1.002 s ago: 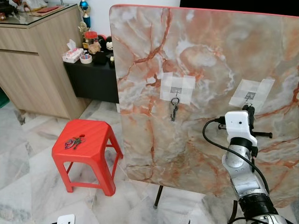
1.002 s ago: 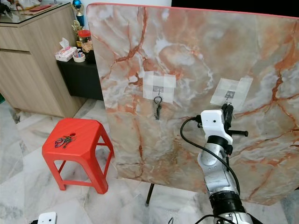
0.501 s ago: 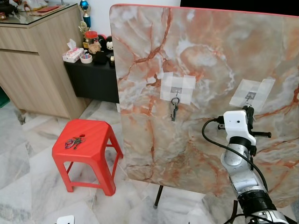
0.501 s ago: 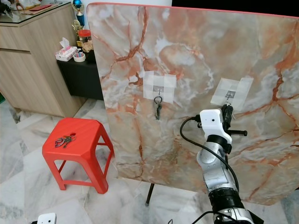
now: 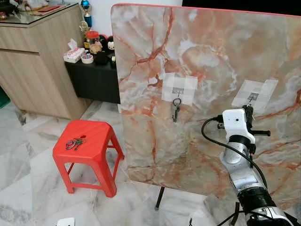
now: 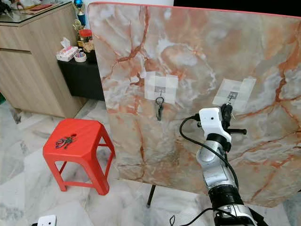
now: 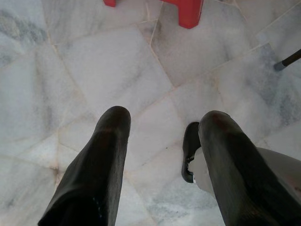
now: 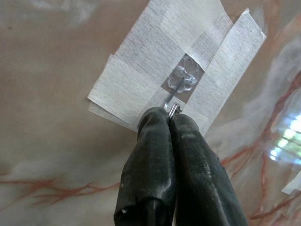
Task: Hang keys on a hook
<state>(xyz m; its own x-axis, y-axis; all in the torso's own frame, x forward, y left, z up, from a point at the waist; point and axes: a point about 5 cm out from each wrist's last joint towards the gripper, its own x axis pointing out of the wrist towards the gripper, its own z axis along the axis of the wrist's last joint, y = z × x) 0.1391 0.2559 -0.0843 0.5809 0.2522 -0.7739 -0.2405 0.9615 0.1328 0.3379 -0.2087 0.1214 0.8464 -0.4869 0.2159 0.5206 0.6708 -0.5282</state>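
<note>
The right gripper (image 8: 170,117), jaws pinched shut on a key ring (image 8: 173,109), had edged up to the taped hook (image 8: 180,84) just ahead, nearly hung

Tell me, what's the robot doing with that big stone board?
The robot is hanging keys on hooks taped to the marble board. Its right gripper, fingers pinched shut, is holding a small key ring right at the right hook. One key set already hangs on the left hook. More keys wait on the red stool.
</note>
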